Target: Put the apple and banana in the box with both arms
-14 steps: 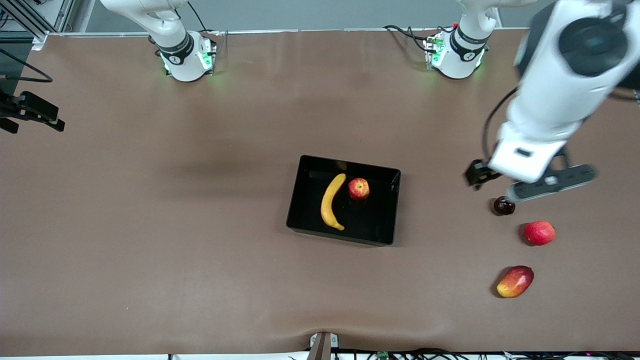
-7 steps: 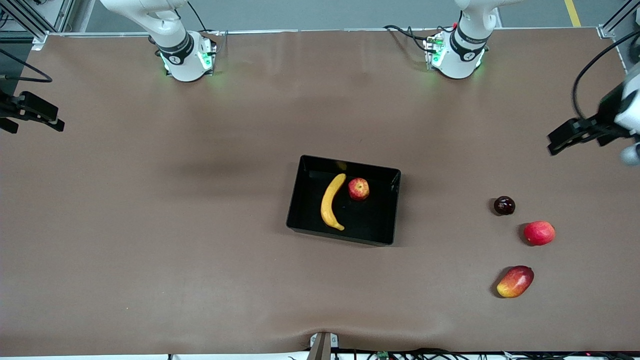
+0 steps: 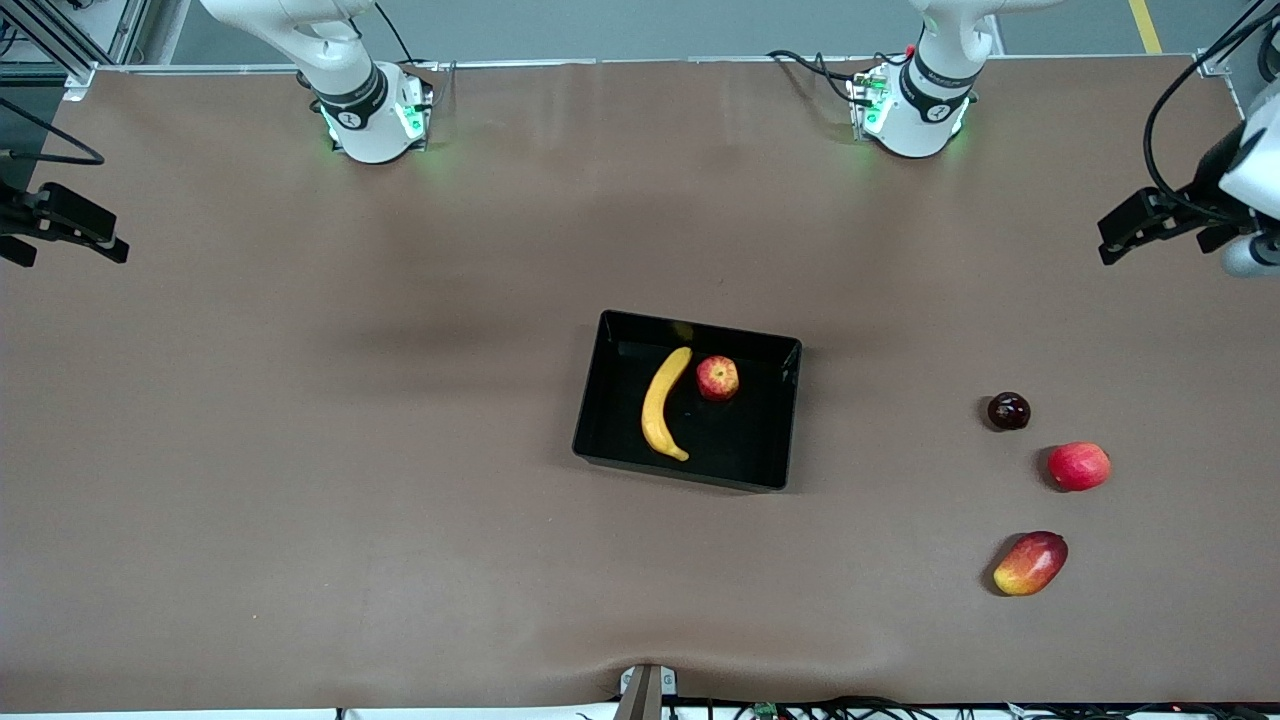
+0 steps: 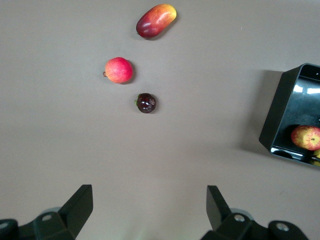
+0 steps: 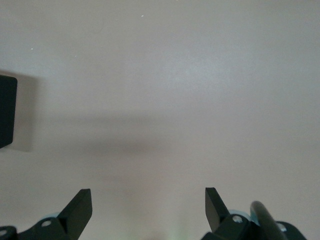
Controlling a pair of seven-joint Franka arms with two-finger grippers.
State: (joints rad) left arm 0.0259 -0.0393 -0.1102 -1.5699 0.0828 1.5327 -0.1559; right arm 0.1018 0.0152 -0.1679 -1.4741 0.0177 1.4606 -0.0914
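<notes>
The black box (image 3: 757,432) sits at the middle of the table. The yellow banana (image 3: 662,403) and the red-and-yellow apple (image 3: 717,378) lie in it side by side, apart. My left gripper (image 4: 148,197) is open and empty, up over bare table at the left arm's end (image 3: 1150,225). Its wrist view shows the box's wall (image 4: 280,115) and the apple (image 4: 306,137) inside. My right gripper (image 5: 148,200) is open and empty over bare table at the right arm's end (image 3: 65,225). One box corner (image 5: 6,110) shows in the right wrist view.
Three loose fruits lie toward the left arm's end: a small dark round fruit (image 3: 1008,411), a plain red-pink round fruit (image 3: 1078,466) and an oblong red-and-yellow mango-like fruit (image 3: 1030,563). They also show in the left wrist view.
My left arm has swung away from above the dark fruit out to the table edge at its own end. The right arm and the fruits have not moved.
</notes>
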